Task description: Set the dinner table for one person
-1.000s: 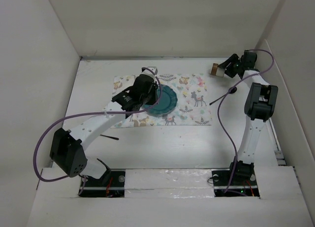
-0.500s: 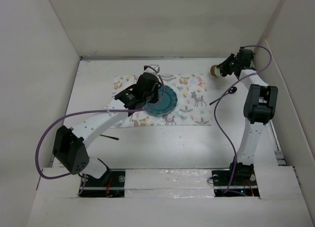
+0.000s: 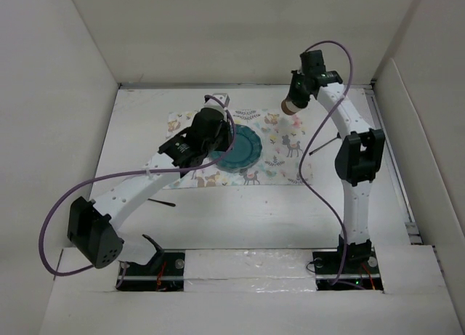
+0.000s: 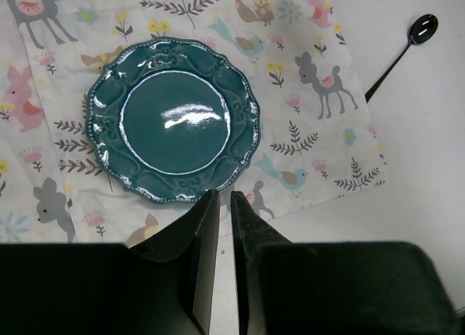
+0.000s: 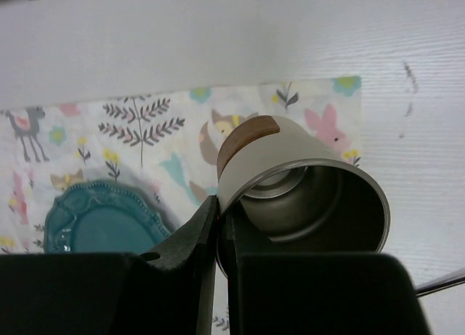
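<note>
Now the right arm has swung inward: a second ago it hung off the placemat's (image 3: 280, 150) far right corner, jaws wide, beside the cup (image 5: 312, 197). It has since closed, and the right claw (image 5: 218, 204) is clamped on the cup's wall at the rim, lifted over the placemat's far edge. The cup is tipped, its open mouth facing the wrist camera and the brown band on top. The left arm has barely moved and hovers over the placemat's left half. The left claw (image 4: 224, 197) has its fingers nearly together with nothing between them, at the near rim of the teal plate (image 4: 173, 118). The plate lies flat on the placemat, left of centre. My read: plate step done, cup now in transit, probably to be set down on the placemat to the right of the plate, and it needs to be turned upright first. A black spoon (image 4: 407, 48) lies just off the placemat's right edge, untouched. Another thin dark utensil (image 3: 163, 202) lies beyond the placemat's near left corner; I can't tell what kind. The counter (image 3: 254, 211) is flat matte white, spreads under and around the placemat, and carries everything. White panels (image 3: 240, 30) wall it in behind and on both sides. Lighting is even, with glare only on the plate.
</note>
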`<state>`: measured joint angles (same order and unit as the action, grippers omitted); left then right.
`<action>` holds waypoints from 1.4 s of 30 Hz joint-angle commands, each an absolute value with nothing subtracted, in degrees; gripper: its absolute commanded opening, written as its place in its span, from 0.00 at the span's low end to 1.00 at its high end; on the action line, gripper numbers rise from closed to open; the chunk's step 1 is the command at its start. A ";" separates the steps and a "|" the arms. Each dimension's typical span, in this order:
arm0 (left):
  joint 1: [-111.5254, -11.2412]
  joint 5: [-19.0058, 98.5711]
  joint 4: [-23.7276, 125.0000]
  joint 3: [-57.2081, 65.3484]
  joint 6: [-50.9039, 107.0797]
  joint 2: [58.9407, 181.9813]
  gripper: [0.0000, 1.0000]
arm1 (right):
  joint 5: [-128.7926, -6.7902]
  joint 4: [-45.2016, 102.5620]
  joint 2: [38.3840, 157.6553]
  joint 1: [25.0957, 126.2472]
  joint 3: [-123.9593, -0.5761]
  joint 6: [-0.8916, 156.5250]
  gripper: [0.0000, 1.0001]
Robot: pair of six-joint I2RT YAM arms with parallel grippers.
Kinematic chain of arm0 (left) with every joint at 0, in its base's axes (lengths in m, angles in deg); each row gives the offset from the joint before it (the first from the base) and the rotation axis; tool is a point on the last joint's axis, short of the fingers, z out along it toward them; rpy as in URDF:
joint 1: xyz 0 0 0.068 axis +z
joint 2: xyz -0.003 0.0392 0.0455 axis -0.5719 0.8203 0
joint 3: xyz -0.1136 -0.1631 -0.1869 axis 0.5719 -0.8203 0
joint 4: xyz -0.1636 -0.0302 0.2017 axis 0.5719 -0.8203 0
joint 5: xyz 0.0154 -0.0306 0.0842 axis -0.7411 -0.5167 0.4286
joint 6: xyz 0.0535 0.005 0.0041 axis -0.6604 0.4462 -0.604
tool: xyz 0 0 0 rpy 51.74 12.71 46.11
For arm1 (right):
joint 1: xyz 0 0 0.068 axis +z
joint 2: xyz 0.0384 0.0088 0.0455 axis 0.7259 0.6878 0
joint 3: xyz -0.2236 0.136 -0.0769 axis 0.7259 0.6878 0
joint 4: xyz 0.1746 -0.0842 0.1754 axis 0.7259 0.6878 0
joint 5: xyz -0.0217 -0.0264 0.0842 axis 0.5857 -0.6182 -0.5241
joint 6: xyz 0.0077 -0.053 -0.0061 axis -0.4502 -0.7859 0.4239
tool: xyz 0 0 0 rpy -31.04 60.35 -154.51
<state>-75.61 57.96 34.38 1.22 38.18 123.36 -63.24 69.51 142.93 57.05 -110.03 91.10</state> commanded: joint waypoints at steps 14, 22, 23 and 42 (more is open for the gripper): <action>-74.61 56.92 36.84 -3.24 37.69 115.81 0.11 | -47.76 84.78 156.07 62.54 -127.79 86.21 0.00; -74.61 55.87 37.19 -3.94 38.39 116.33 0.11 | -48.81 83.90 158.53 63.07 -129.01 86.38 0.00; -74.61 55.87 37.11 -3.85 38.39 116.60 0.10 | -48.81 83.98 158.53 63.68 -129.28 86.38 0.00; -74.61 55.60 37.81 -2.10 38.13 117.48 0.11 | -52.15 76.88 141.94 58.94 -122.45 90.86 0.55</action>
<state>-74.89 55.79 35.71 -3.59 38.24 118.37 -50.98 82.80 154.50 61.68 -124.54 88.39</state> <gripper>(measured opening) 0.105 0.552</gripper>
